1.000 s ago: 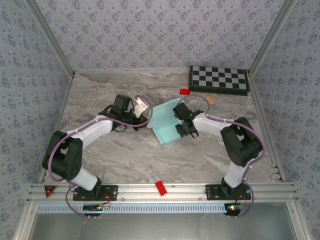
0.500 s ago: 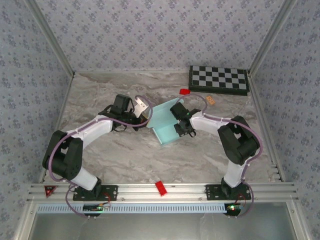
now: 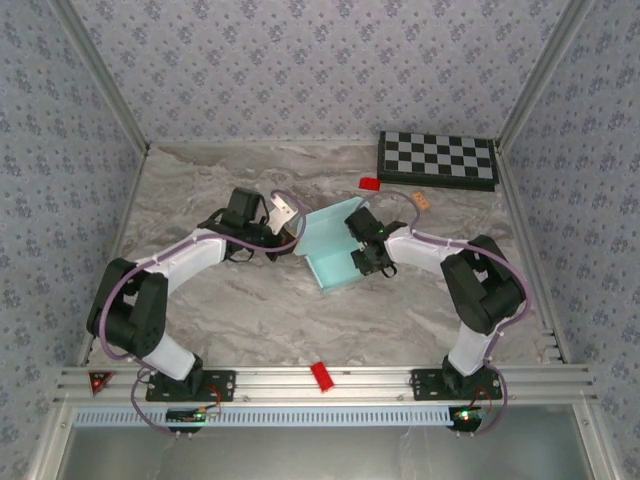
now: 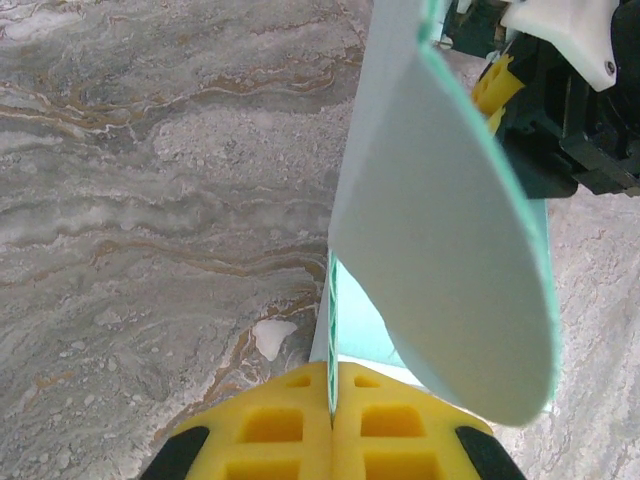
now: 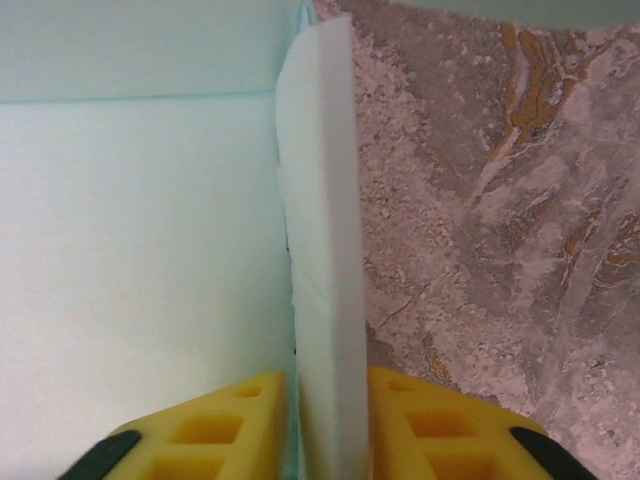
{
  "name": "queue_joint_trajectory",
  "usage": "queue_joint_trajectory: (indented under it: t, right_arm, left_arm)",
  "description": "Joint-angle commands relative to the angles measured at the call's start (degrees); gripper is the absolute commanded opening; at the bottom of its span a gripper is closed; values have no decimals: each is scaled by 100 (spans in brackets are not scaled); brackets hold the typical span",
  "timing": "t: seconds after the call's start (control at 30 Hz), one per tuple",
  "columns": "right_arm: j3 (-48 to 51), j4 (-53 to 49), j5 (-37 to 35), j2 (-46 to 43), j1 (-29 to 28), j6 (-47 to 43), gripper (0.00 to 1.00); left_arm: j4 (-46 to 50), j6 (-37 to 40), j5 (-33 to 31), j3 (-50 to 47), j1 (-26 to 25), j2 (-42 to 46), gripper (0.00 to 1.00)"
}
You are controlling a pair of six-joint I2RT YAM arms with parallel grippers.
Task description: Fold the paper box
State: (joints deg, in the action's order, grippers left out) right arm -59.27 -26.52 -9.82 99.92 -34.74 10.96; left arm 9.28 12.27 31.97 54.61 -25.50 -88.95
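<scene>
A: Pale-blue card on the marble table [image 3: 250, 310]: which item?

B: Paper box [image 3: 330, 250], partly folded, between both arms; its inside shows bare card. Left gripper [image 4: 332, 390] is clamped tight on a flap edge. Right gripper [image 5: 328, 400] straddles a side wall; whether it presses is unclear.

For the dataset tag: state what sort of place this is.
Likely a lab robot test cell, not a home: patterned wall panels enclose a marble-look table, a left arm and right arm are bolted to an aluminium rail, and a paper box sits between them.
</scene>
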Motion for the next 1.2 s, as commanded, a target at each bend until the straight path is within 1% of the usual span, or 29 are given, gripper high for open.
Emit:
queue_joint_trajectory:
  t: [0.0, 0.2, 0.37, 0.47, 0.53, 0.7, 0.83, 0.87, 0.93, 1.03, 1.17]
  right_arm:
    - [76, 71, 201, -222, 28, 83, 29]
    - [153, 156, 391, -333, 38, 188, 35]
    - [257, 238, 488, -425, 95, 257, 41]
    - [308, 253, 512, -479, 127, 274, 44]
    - [347, 273, 536, -541, 164, 279, 46]
    - [487, 398, 703, -746, 255, 318, 47]
    - [583, 508, 856, -949, 326, 319, 47]
    - [607, 536, 912, -995, 340, 310, 48]
    - [660, 582, 1021, -1094, 378, 256, 48]
    - [696, 597, 1085, -1210, 437, 192, 48]
    - [778, 609, 1120, -1447, 484, 178, 48]
  left_arm:
    - [109, 135, 188, 170, -46, -62, 4]
    - [118, 182, 160, 182, -67, -57, 13]
    - [-47, 176, 51, 72, -88, 40, 29]
    - [-292, 87, -115, -78, -99, 153, 42]
    - [-430, 66, -198, -164, -96, 256, 47]
    - [-645, -13, -340, -327, -90, 532, 54]
    - [-689, -101, -580, -404, -69, 891, 56]
    - [-715, -174, -679, -431, -58, 979, 57]
    - [-855, -396, -918, -529, 7, 1209, 62]
    - [-1085, -730, -1350, -686, 113, 1533, 66]
    - [-1136, -1148, -2048, -810, 293, 1806, 67]
